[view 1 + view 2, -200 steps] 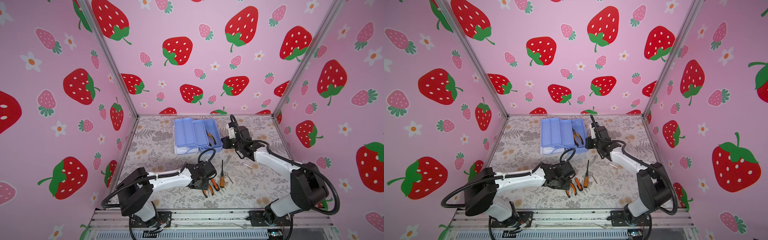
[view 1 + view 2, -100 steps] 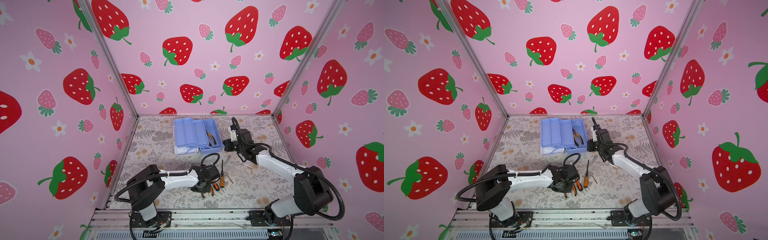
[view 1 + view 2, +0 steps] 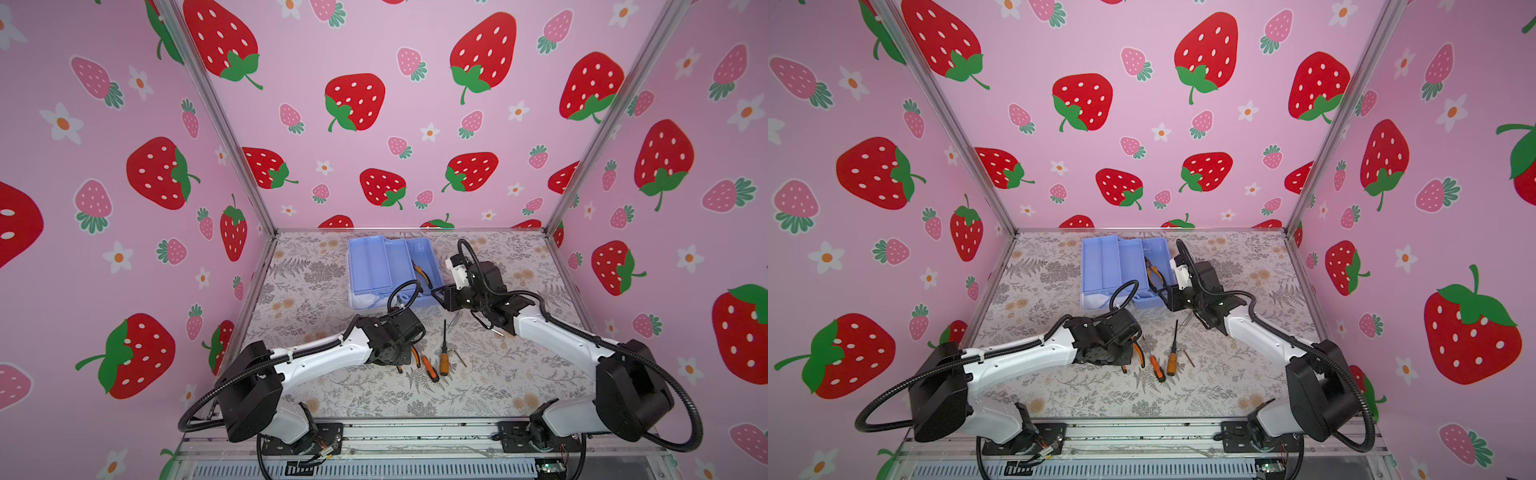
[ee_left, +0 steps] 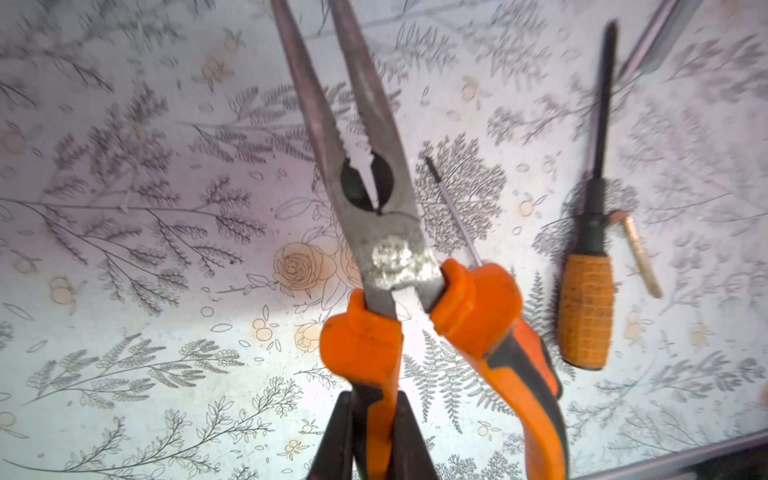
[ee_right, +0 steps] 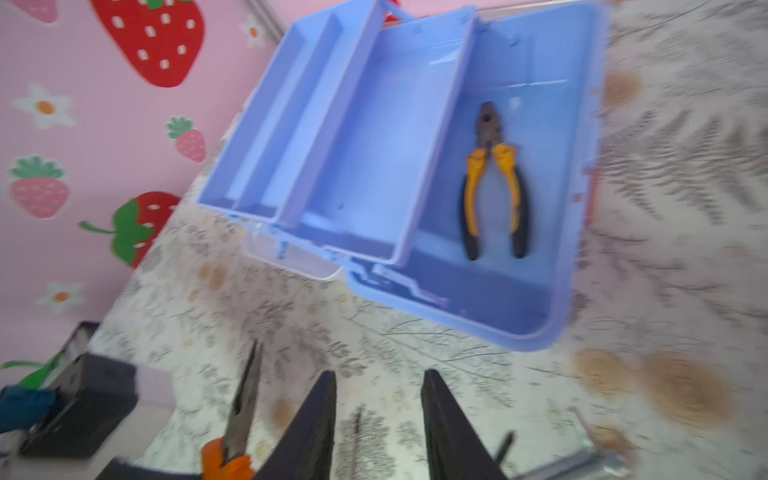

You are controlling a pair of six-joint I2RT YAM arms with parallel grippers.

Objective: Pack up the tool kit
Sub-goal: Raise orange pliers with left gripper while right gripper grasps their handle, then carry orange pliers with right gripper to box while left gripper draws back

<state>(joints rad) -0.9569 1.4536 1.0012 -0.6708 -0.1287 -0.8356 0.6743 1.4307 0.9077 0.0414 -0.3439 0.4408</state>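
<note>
The tool kit (image 3: 386, 266) (image 3: 1117, 266) (image 5: 374, 166) is a periwinkle-blue box standing open at the back, its tray swung out and its white lid (image 5: 291, 257) underneath. Yellow-handled pliers (image 5: 494, 183) (image 3: 422, 276) lie in its base. My left gripper (image 4: 374, 440) (image 3: 405, 361) is shut on one orange handle of the long-nose pliers (image 4: 374, 208), which tilt up off the mat. My right gripper (image 5: 378, 399) (image 3: 440, 297) is open and holds nothing, just off the box's near right corner.
On the floral mat beside the held pliers lie a small orange-and-black screwdriver (image 3: 428, 368), a larger screwdriver with an orange handle (image 4: 586, 307) (image 3: 444, 357) and a brass hex key (image 4: 636, 253). A silvery tool (image 3: 457, 318) lies under the right arm. Pink walls enclose three sides.
My left gripper has closed on the long-nose pliers' handle and the pliers have tipped up. My right gripper has opened and moved left and toward the front, to the box's near right corner.
</note>
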